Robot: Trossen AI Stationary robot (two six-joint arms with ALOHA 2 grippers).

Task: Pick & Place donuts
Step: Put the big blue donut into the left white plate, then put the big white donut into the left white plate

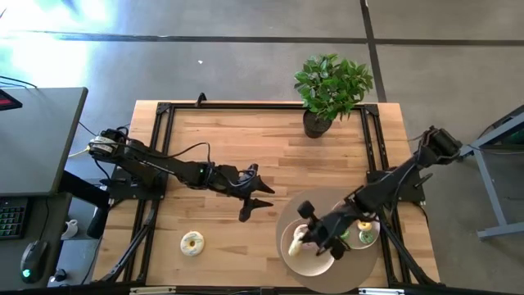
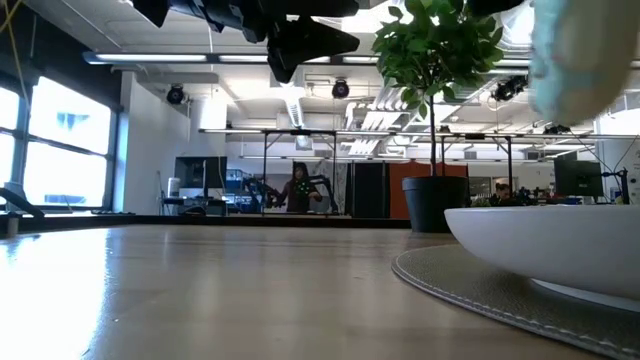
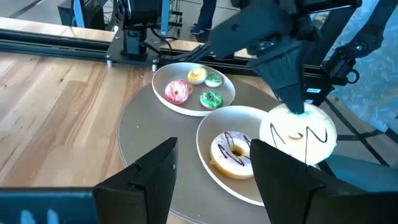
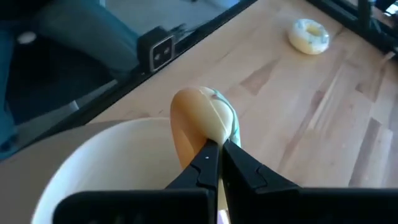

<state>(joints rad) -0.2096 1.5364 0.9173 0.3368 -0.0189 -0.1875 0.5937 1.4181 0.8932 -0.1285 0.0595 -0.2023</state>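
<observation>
One white-iced donut (image 3: 297,135) is pinched by its edge in the right gripper (image 4: 217,149), fingers clamped on it, hanging just above the larger plate (image 3: 205,134), where a chocolate-striped donut (image 3: 231,154) already lies below. The thin edge grip could slip, or the release could land it on that donut and roll it off. Beyond the fingertips, another white-iced donut (image 1: 192,242) waits on the table (image 1: 229,147). The left gripper (image 1: 258,190) hovers with fingers apart, facing the plates.

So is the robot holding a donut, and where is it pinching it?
Yes. The right hand pinches a white-iced donut by its edge, above the plate. The left hand holds nothing.
</observation>
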